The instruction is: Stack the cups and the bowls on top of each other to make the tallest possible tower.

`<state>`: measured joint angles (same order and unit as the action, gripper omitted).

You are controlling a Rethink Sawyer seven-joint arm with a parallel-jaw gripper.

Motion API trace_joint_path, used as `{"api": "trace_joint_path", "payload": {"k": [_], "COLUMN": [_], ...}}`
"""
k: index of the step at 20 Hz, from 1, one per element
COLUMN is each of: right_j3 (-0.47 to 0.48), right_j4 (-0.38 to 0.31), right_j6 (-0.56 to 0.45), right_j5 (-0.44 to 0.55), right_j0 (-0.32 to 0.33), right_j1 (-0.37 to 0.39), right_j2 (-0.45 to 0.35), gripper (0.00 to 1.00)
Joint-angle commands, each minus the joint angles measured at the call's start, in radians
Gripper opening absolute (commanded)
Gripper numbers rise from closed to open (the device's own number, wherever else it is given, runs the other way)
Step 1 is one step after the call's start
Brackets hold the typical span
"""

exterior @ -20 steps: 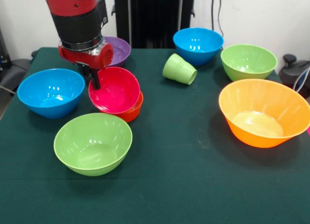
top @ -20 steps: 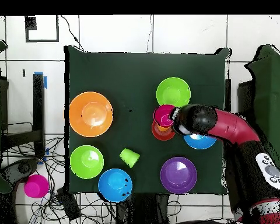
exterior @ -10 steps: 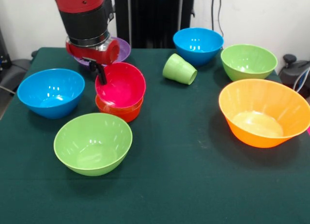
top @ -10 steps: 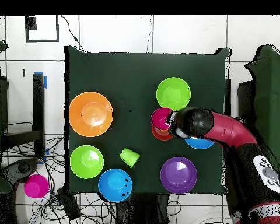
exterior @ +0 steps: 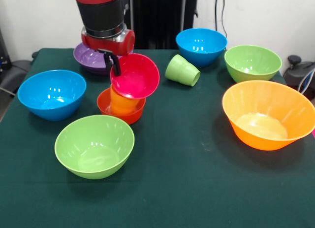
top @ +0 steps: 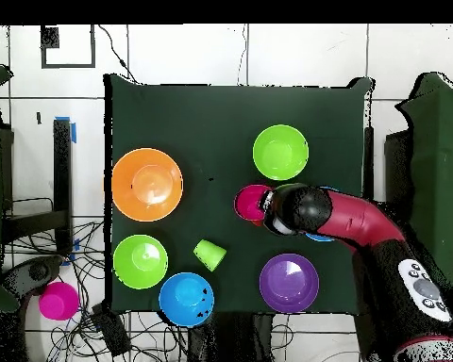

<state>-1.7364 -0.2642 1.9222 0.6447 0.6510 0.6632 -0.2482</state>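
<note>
My gripper (exterior: 115, 63) is shut on the rim of the magenta bowl (exterior: 135, 76) and holds it tilted in the air, its opening facing the camera. Just below it the orange cup (exterior: 122, 103) stands in the small red-orange bowl (exterior: 121, 113); the magenta bowl's lower edge is at the cup's top, and I cannot tell whether they touch. In the overhead view the magenta bowl (top: 251, 203) shows beside the gripper (top: 271, 209), hiding the cup and the red-orange bowl. The light green cup (exterior: 182, 70) lies on its side at the back.
A blue bowl (exterior: 51, 93) and a green bowl (exterior: 94, 145) stand near the stack. The purple bowl (exterior: 87, 56) is behind the arm. A second blue bowl (exterior: 201, 46), a green bowl (exterior: 252, 62) and the large orange bowl (exterior: 268, 113) stand to the right.
The gripper has lifted the magenta bowl up and to the right in the front view. The orange cup under it has come into view in the red-orange bowl.
</note>
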Motion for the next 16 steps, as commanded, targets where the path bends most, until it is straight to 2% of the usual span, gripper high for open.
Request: {"api": "trace_joint_path", "payload": {"k": [1, 8, 16], "right_j3": [-0.069, 0.012, 0.047], "right_j4": [0.006, -0.024, -0.11], "right_j6": [0.119, 0.026, -0.068], "right_j5": [-0.069, -0.051, -0.088], "right_j0": [-0.042, -0.015, 0.029], "right_j1": [0.007, -0.038, -0.049], "right_j2": [0.012, -0.015, -0.013], "gripper": [0.0, 0.0, 0.0]}}
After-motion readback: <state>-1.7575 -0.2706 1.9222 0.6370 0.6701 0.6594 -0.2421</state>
